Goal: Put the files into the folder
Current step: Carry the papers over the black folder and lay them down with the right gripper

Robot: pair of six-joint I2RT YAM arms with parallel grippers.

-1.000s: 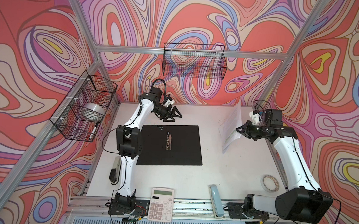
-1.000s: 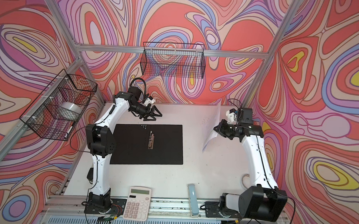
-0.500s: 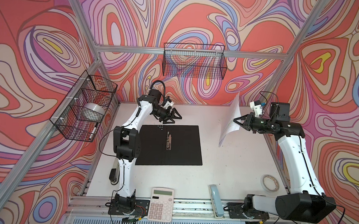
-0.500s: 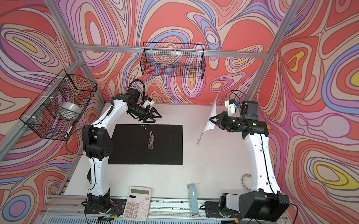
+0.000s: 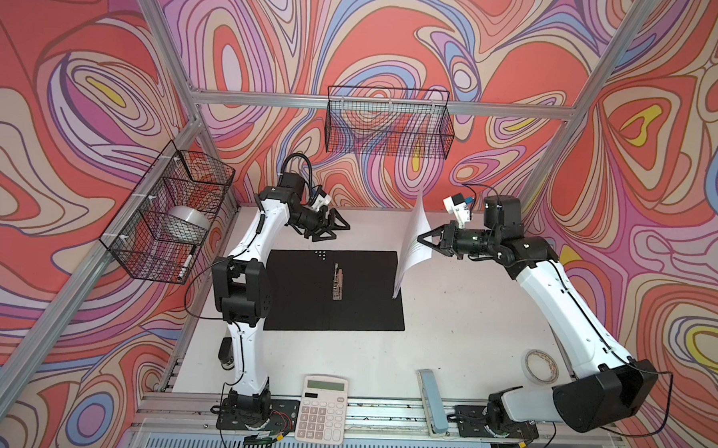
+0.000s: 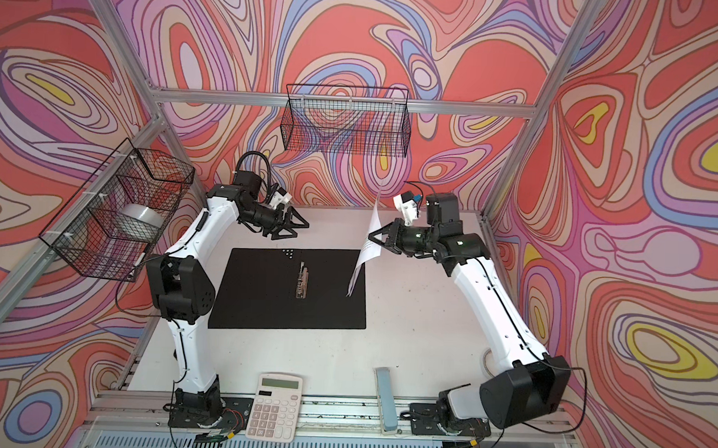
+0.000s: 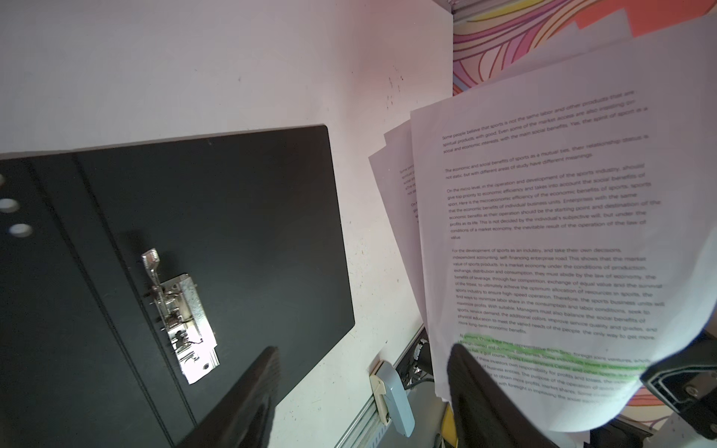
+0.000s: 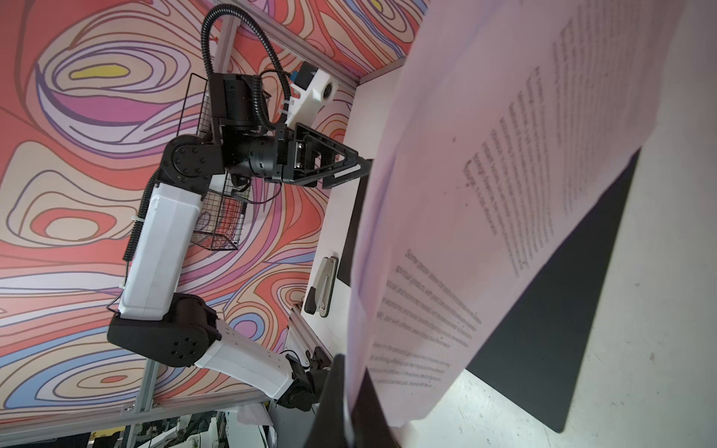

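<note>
Top views: my right jaws, clamped shut on the files (image 5: 414,244), have swung them in from over the tabletop (image 5: 469,321). Their lower edge now hangs at the open folder (image 5: 304,297), ready for lowering, I judge. Left jaws wait open, empty.

Left wrist: the green-highlighted print, illegible from above, and the clip (image 7: 182,310).

Right wrist: sheets droop, fanned.

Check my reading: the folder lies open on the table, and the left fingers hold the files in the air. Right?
Not the left: both top views show the right fingers holding the files in the air. The left fingers are open, empty. The folder lies open.
</note>
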